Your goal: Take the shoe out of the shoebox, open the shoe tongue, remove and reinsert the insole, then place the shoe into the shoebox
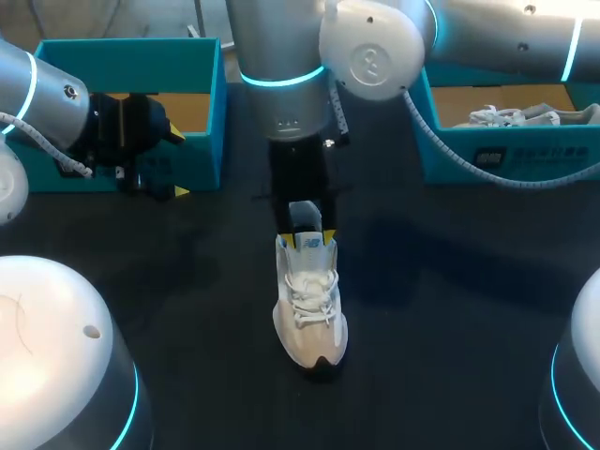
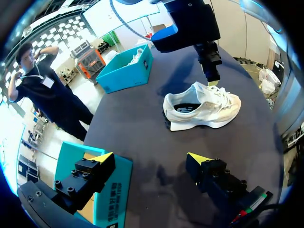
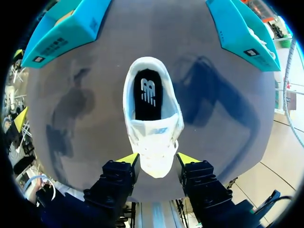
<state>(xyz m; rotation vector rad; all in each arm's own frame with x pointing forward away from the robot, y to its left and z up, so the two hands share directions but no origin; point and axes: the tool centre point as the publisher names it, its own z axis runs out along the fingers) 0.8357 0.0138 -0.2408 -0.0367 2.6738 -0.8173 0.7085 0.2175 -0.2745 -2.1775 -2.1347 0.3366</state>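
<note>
A white lace-up shoe [image 1: 309,305] stands upright in the middle of the dark table, toe toward the near edge. In the right wrist view the shoe [image 3: 153,121] shows its black insole [image 3: 148,97] through the opening. My right gripper [image 1: 307,239] comes down over the tongue, and its yellow fingertips [image 3: 127,160] are part open above the shoe, so my right gripper [image 3: 157,159] is not shut on it. My left gripper [image 1: 155,159] hangs open and empty in front of the left teal shoebox [image 1: 202,112]. The left wrist view shows the shoe [image 2: 202,107] well ahead of that gripper [image 2: 151,159].
The left teal shoebox [image 2: 114,194] lies under my left gripper with a bare cardboard floor. A second teal box [image 1: 506,155] at the back right holds another white shoe [image 1: 525,115]. Dark tabletop [image 1: 450,309] surrounds the shoe.
</note>
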